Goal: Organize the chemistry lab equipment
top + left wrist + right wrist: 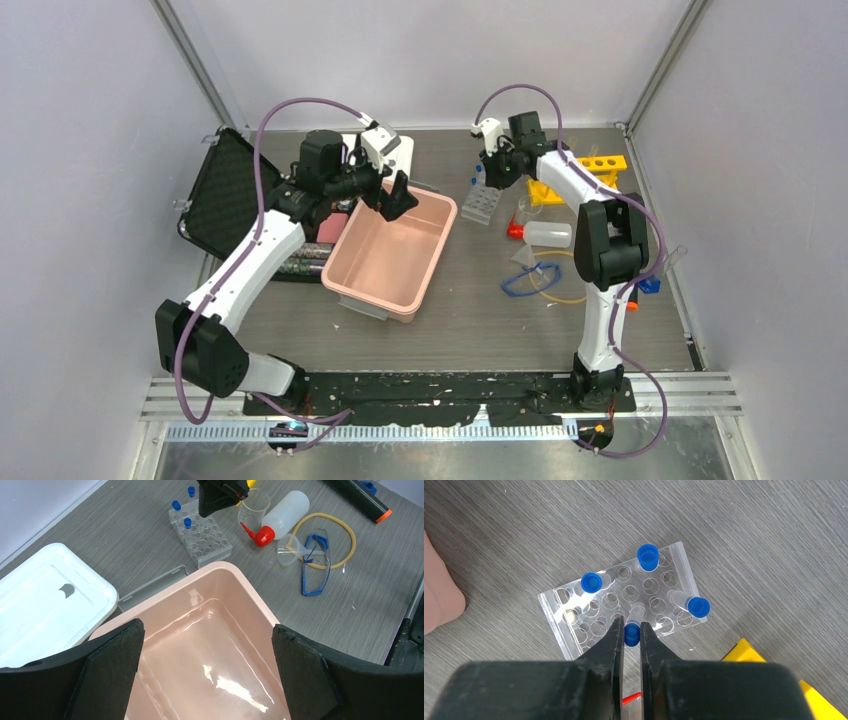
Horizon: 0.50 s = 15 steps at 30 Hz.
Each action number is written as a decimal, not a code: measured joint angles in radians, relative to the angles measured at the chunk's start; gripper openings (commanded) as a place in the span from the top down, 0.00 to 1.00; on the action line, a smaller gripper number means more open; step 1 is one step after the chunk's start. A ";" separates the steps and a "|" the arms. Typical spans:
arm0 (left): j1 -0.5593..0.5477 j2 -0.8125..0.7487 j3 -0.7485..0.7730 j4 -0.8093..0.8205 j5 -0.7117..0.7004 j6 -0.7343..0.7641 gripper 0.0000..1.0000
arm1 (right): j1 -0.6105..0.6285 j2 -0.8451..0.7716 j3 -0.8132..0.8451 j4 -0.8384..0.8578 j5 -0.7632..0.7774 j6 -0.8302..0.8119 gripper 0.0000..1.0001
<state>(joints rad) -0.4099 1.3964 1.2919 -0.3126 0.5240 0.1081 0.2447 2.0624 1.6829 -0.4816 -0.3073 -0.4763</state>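
My right gripper (631, 631) is shut on the blue cap of a test tube (636, 616) and holds it over the clear tube tray (574, 627). Three more blue-capped tubes stand in that tray, one of them leaning (689, 604). The tray also shows in the top view (481, 205), with the yellow tube rack (600, 165) to its right. The red-capped squeeze bottle (285, 512), clear funnel (289, 550), blue safety glasses (315, 565) and yellow tubing (345, 525) lie right of the tray. My left gripper (207, 675) is open and empty above the pink tub (210, 645).
The tub's white lid (45, 605) lies behind the tub. An open black case (225, 190) lies at the far left. A clear beaker (253, 509) stands by the bottle. A black marker with an orange end (357, 497) lies at the right.
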 measured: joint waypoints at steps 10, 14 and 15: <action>0.000 0.003 0.004 0.000 0.000 0.000 0.00 | -0.022 0.021 0.036 -0.032 -0.034 0.034 0.95; 0.000 0.003 0.004 -0.001 0.000 0.000 0.01 | -0.026 0.031 0.051 -0.050 -0.045 0.038 0.92; 0.000 0.003 0.004 -0.001 0.000 0.000 0.00 | -0.026 0.034 0.058 -0.054 -0.046 0.038 0.90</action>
<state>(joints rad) -0.4099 1.3998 1.2961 -0.3138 0.5240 0.1081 0.2188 2.0960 1.7405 -0.5358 -0.3534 -0.4381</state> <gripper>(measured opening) 0.994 0.149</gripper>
